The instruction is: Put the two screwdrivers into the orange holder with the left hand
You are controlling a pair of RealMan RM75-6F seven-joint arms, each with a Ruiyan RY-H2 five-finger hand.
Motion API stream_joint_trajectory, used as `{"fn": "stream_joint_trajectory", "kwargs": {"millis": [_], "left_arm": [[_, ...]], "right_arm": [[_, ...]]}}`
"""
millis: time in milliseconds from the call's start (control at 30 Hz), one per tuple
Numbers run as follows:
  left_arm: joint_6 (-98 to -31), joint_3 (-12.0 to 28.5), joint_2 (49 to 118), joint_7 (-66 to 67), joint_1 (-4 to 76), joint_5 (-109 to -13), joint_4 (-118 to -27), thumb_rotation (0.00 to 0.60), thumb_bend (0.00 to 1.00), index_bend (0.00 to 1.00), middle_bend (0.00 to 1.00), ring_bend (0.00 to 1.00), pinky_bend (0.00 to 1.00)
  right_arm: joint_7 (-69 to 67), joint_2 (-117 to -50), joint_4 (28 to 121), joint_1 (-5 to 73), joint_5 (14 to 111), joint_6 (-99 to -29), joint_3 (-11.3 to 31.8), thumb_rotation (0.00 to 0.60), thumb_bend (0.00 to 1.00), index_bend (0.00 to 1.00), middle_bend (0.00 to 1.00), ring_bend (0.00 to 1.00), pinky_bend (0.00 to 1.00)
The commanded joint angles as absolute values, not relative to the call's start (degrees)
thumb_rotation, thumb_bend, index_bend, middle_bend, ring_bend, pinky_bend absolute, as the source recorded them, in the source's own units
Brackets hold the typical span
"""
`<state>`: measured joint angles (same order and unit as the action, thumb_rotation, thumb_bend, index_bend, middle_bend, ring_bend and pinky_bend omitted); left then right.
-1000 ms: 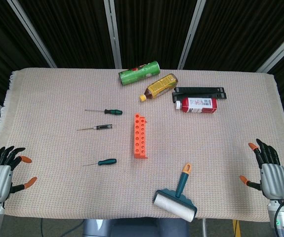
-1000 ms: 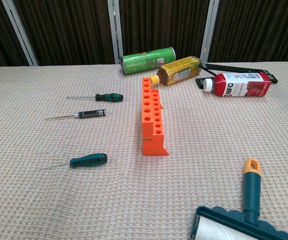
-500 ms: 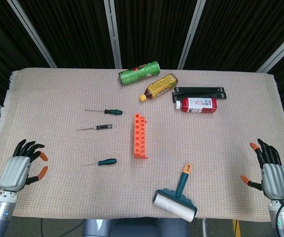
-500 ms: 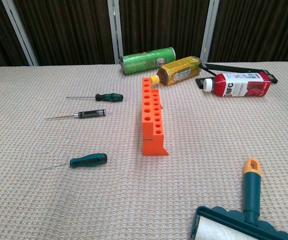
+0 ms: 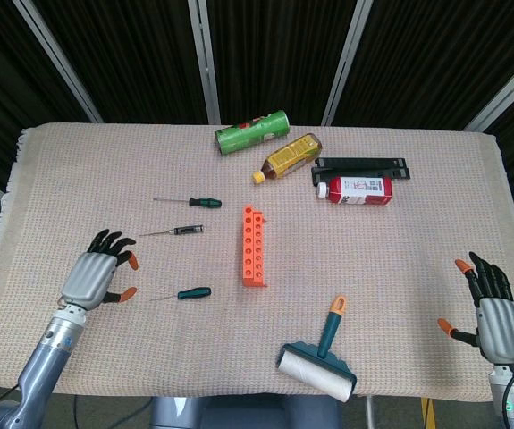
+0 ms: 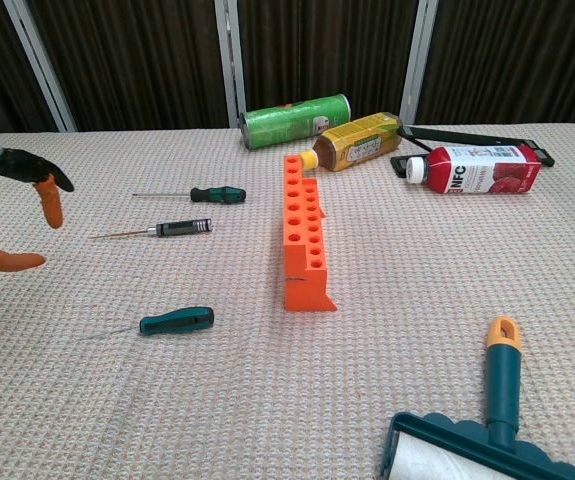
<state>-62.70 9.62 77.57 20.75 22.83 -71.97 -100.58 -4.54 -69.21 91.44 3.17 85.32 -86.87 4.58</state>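
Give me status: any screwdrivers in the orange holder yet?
None done: the orange holder has no screwdriver standing in it, and three screwdrivers lie flat on the cloth. In hand: nothing; the left robot hand hovers open beside the nearest one. Left: grasping and inserting both. Right robot hand sits open at the table edge.

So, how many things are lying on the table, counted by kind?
Screwdrivers: 3 (far green-handled, black-handled, near green-handled)
Orange holder: 1
Green can: 1
Bottles: 2 (yellow, red)
Black bar: 1
Lint roller: 1
Total: 9
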Motion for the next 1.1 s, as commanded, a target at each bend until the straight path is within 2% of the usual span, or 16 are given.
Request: {"fn": "stream_joint_trajectory", "kwargs": {"millis": [33,167,333,833,1100], "left_arm": [[-59.04,10.40,80.58,23.12,26.12,-68.72,-99.06,0.600,0.32,0.46,0.16,0.05,0.00],[-55.94,10.86,83.75,25.76,29.47,-64.95,-98.35,0.600,0.33,0.44,0.14,0.03,0.00],[-55.02,10.65,86.88,29.14,32.41,-61.22,-98.62,0.600,0.25,0.44,0.13,0.01,0.00],[-58.92,9.25,97.12,38.03,37.01,-53.66,-93.17,0.600,0.24,0.42,0.12,0.00,0.00],[-59.59,8.94,99.82,39.01,38.10,-50.30,-90.50,0.600,0.23,0.41,0.10,0.00,0.00]], "right_arm": [[-4.81,-69.08,91.49,3.16,85.56,-86.87,4.47,0.600,0.00,0.10,0.00,0.00,0.00],[-5.10,-68.94,91.51,3.01,85.82,-87.18,4.42,0.600,0.00,0.10,0.00,0.00,0.00],[-5.20,-68.86,91.54,2.85,85.96,-87.43,4.40,0.600,0.00,0.10,0.00,0.00,0.00],[-5.75,-68.55,91.59,2.76,85.86,-87.25,4.40,0.600,0.00,0.10,0.00,0.00,0.00],[-6.35,-68.41,91.45,2.83,85.81,-86.97,4.42,0.600,0.00,0.10,0.00,0.00,0.00]]}}
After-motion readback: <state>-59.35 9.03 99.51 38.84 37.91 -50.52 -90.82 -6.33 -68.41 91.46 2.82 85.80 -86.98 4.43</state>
